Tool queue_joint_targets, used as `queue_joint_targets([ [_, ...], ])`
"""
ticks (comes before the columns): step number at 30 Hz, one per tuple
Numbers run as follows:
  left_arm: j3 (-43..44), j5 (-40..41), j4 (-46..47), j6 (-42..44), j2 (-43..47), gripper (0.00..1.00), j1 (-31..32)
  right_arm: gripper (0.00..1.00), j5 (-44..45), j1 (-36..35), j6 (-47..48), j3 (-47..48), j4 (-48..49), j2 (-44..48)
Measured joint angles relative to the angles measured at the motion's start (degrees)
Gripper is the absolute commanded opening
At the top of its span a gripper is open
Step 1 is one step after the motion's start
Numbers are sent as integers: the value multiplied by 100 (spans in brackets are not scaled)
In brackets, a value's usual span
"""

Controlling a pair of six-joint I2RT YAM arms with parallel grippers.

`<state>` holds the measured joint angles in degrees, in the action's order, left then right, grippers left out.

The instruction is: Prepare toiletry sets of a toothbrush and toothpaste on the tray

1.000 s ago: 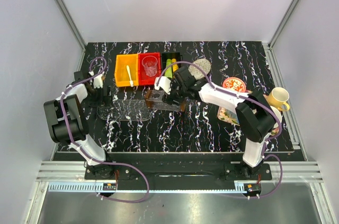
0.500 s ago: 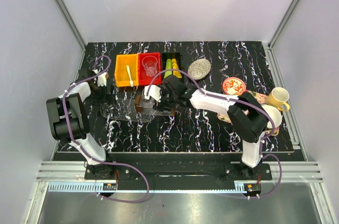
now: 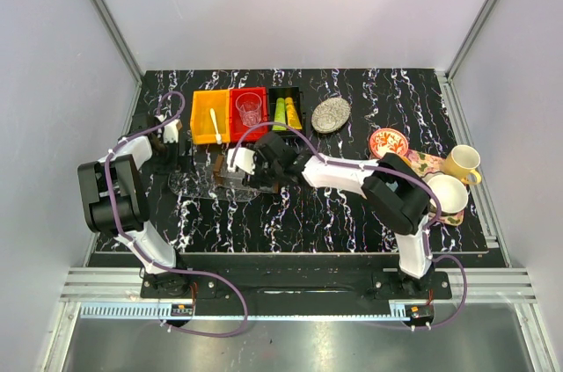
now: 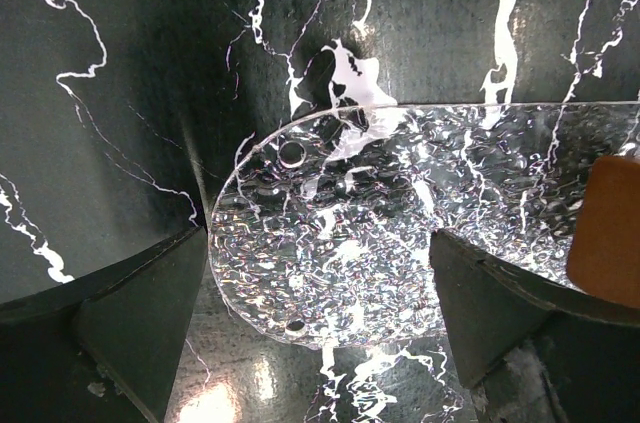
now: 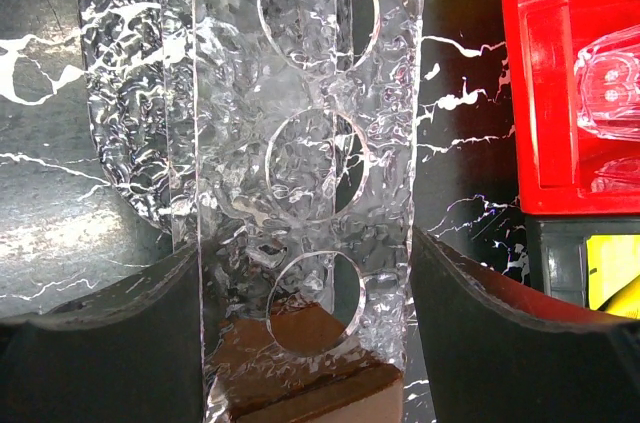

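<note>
- The right claw [image 5: 305, 273] is clenched on a clear pebbled plastic rack [image 5: 390, 123]. Its two dark fingers [image 5: 100, 313] press the rack's long sides.
- The rack is a flat strip cut with three round holes in a row. A brown wooden block [image 5: 300, 393] sits under each end.
- The left claw [image 4: 318, 243] is released and holds nothing. Its jaws are spread wide to either side of the rounded end of a clear, oval, bubble-textured plastic tray [image 4: 290, 203].
- The tray lies flat on the black, white-veined marble bench [image 3: 308, 222], with two small holes near its rim. The rack is over the tray's right part, and one wooden block shows at the edge of the left wrist view.
- Three small bins stand in a row behind the tray, touching side to side.
- The orange plastic bin [image 3: 209, 117] holds the slim white toothbrush [image 3: 215, 126], lying lengthways.
- The red plastic bin [image 5: 545, 93] holds a clear ribbed glass tumbler [image 5: 610, 83], upright.
- The black bin [image 3: 286, 91] holds the toothpaste, a light green tube [image 3: 279, 113] beside a yellow tube [image 3: 289, 112].
- Right of the bins lies a speckled grey oval dish [image 3: 331, 114].
- At the bench's right side are a red patterned bowl [image 3: 388, 141], a yellow mug [image 3: 462, 163] and a white bowl [image 3: 449, 194].
</note>
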<state>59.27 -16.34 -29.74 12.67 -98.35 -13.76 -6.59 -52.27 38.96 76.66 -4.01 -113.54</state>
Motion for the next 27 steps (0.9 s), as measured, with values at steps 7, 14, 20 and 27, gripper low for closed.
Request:
queue_joint_targets([
  [7, 0, -87, 31, -140, 0, 97, 46, 0, 302, -236, 63, 0, 103, -39],
  [14, 2, -118, 35, -221, 0, 97, 208, 0, 540, -442, 221, 0, 221, -98],
  [20, 2, -122, 72, -291, 0, 97, 205, 0, 754, -525, 286, 70, 140, -144],
  [27, 0, -122, 179, -365, 2, 97, 205, 0, 1143, -597, 330, 380, -81, -332],
])
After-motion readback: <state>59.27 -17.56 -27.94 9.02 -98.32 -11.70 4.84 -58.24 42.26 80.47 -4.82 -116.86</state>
